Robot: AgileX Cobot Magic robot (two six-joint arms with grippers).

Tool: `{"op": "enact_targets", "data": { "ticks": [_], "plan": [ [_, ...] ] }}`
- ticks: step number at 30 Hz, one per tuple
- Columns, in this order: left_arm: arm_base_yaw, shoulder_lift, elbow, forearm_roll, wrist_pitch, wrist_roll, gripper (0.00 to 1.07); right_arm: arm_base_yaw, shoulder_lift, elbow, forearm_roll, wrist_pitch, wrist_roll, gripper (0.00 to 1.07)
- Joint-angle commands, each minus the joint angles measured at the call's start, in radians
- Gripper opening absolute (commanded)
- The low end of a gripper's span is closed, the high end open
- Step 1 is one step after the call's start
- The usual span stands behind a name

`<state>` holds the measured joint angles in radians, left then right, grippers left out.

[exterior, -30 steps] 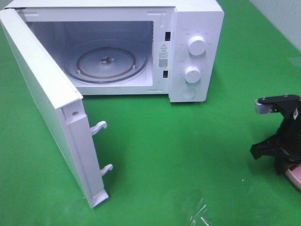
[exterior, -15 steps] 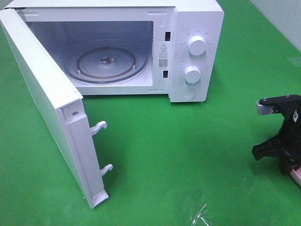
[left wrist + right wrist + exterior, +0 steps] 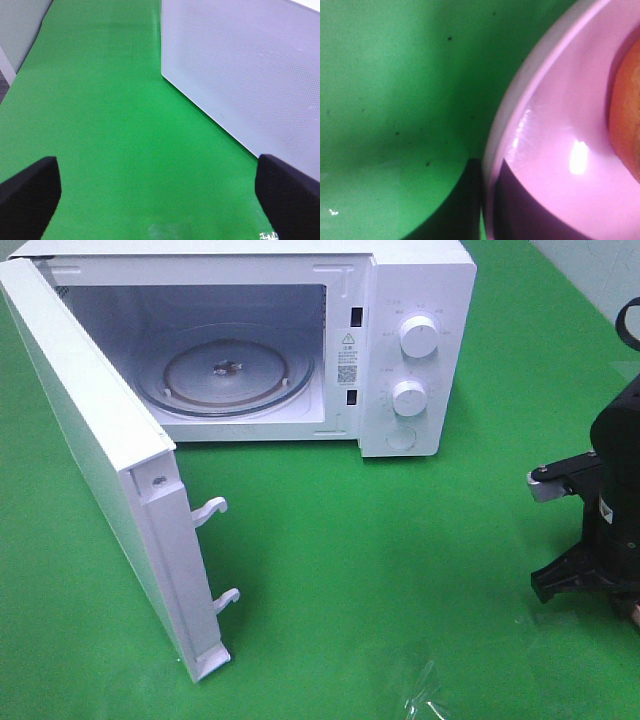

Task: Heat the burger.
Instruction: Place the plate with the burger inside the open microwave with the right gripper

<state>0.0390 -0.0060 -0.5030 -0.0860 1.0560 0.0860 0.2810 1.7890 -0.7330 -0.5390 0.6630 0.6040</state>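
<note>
While the microwave (image 3: 420, 280) stands at the far side of the green mat (image 3: 400, 560) with its door (image 3: 90, 460) swung open to the left, the right gripper (image 3: 484, 210) sits low at the near right edge, jaws pinched tight on the rim of the pink plate (image 3: 550, 125). The burger (image 3: 626, 115) lies on that plate, only its orange-brown edge showing. The left gripper (image 3: 160, 200) hangs over the mat beside the door's outer face, jaws spread wide, holding nothing.

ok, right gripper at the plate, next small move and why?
Probably lift the pink plate slightly: the right gripper looks shut on its rim, the burger sits on it, and the microwave door stands open, turntable bare.
</note>
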Motion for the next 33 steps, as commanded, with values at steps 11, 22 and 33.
{"op": "enact_targets", "data": {
  "ticks": [11,22,33],
  "plan": [
    [0.001,-0.019,0.001,-0.007,-0.015,0.001,0.98,0.120,0.004,0.012,-0.106,0.110,0.186,0.00],
    [0.001,-0.019,0.001,-0.007,-0.015,0.001,0.98,0.170,-0.115,0.012,-0.165,0.168,0.249,0.00],
    [0.001,-0.019,0.001,-0.007,-0.015,0.001,0.98,0.253,-0.187,0.012,-0.191,0.220,0.242,0.00]
  ]
}}
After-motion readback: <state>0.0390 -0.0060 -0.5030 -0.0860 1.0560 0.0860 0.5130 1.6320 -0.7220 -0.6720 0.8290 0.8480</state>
